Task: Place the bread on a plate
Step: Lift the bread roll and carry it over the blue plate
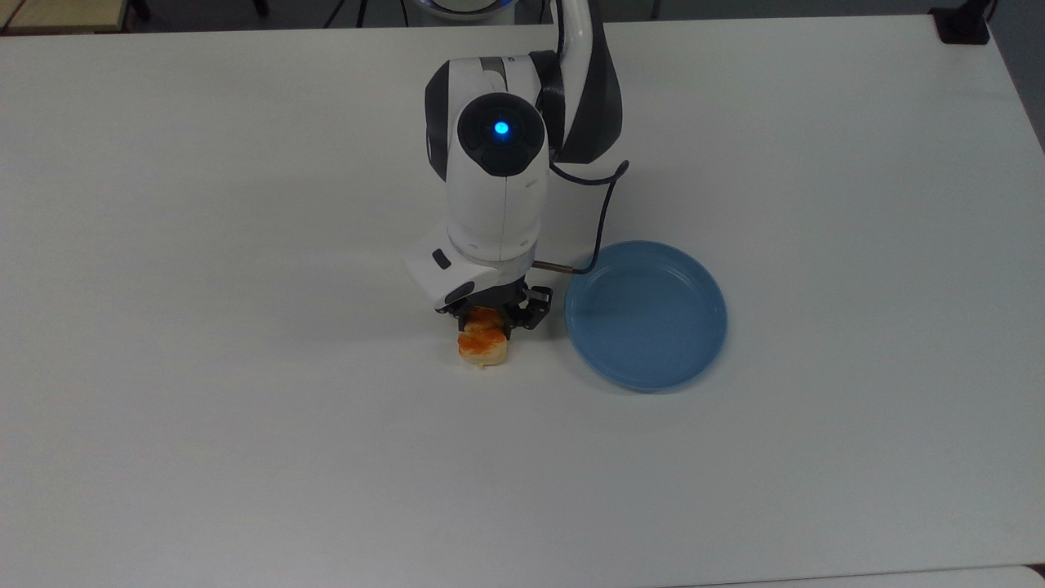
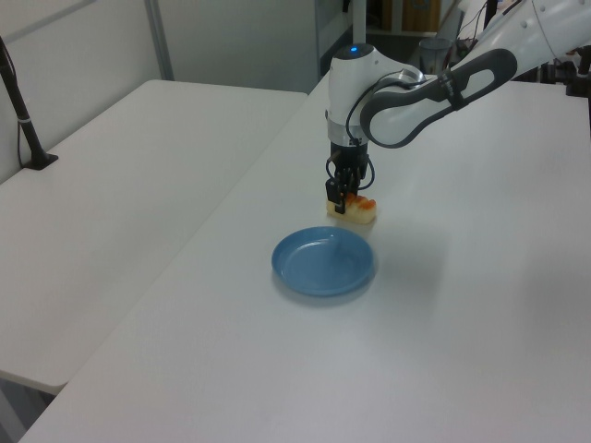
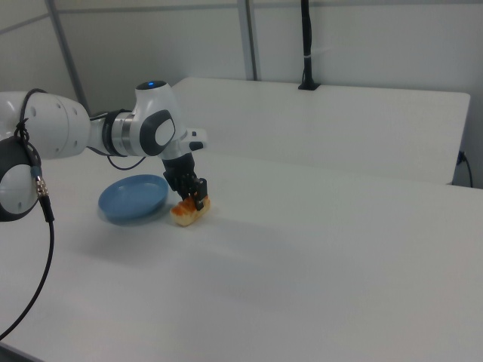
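The bread, a small beige loaf with orange-brown glazed bumps, lies on the white table just to the top view's left of the light-blue plate. My gripper is down over the loaf's far end, open, with a finger on either side of it. The wrist hides that end of the loaf. In the left view the gripper stands on the bread just behind the plate. In the right view the gripper meets the bread beside the plate. The plate holds nothing.
The white table stretches wide around both things. A black cable loops from the wrist over the plate's far-left rim. A second white table adjoins, with a black post clamped at its edge.
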